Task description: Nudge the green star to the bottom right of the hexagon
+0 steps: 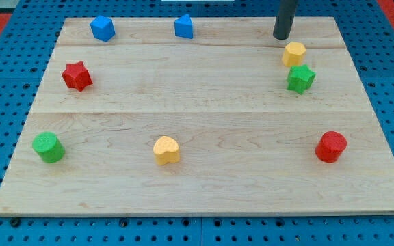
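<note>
The green star (pixel 300 78) lies on the wooden board (pixel 204 116) at the view's upper right. The yellow hexagon (pixel 294 52) sits just above it and slightly left, nearly touching it. My tip (pixel 281 36) is at the view's top right, just above and left of the yellow hexagon, a small gap away from it. The tip is not touching the green star.
A blue block (pixel 102 28) and a blue triangular block (pixel 184 26) sit at the top. A red star (pixel 76 75) is at the left, a green cylinder (pixel 48 147) at lower left, a yellow heart (pixel 166 149) at bottom centre, a red cylinder (pixel 331 146) at lower right.
</note>
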### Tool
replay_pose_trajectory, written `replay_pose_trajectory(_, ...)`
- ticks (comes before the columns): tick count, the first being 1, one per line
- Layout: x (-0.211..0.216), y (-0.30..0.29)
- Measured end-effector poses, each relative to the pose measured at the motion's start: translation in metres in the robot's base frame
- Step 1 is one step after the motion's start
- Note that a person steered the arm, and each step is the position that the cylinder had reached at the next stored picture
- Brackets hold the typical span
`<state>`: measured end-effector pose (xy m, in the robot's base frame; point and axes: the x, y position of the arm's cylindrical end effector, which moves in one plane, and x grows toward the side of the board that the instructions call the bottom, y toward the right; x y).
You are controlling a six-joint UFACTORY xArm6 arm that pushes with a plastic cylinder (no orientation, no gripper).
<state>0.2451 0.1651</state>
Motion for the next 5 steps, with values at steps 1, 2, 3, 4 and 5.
replay_pose_trajectory(1, 0.068, -0.022)
replay_pose_trajectory(2, 0.096, -0.07)
replay_pose_trajectory(3, 0.148, -0.095)
replay_pose_trajectory(4, 0.152, -0.05)
replay_pose_trajectory(5, 0.125, -0.064)
